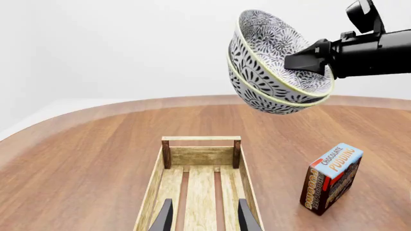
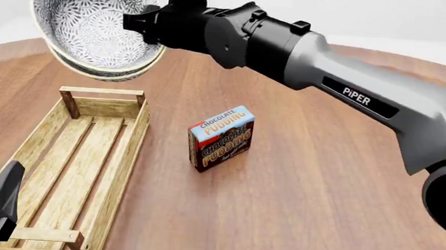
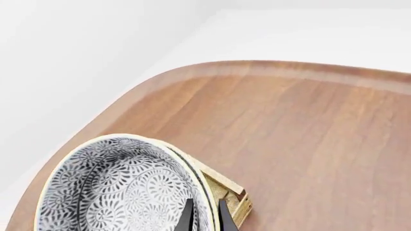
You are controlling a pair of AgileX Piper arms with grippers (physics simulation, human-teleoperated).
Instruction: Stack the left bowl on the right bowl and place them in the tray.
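The two floral bowls are nested and tilted, hanging in the air above the far end of the tray [image 2: 120, 153]. The left bowl [image 2: 90, 18] sits inside the right bowl [image 2: 94, 70], of which only the lower rim and wall show. My right gripper [image 2: 148, 23] is shut on their rims, one finger inside and one outside, as the right wrist view shows [image 3: 204, 216]. My left gripper [image 1: 204, 219] is open over the tray's near end with nothing between its fingers. The left wrist view shows the bowls [image 1: 276, 62] high above the tray's far wall [image 1: 201, 155].
A chocolate pudding box [image 2: 220, 137] stands upright on the wooden table [image 2: 320, 195], just right of the tray. The right arm [image 2: 350, 74] stretches across the table's upper middle. The table's rounded far edge lies behind the bowls.
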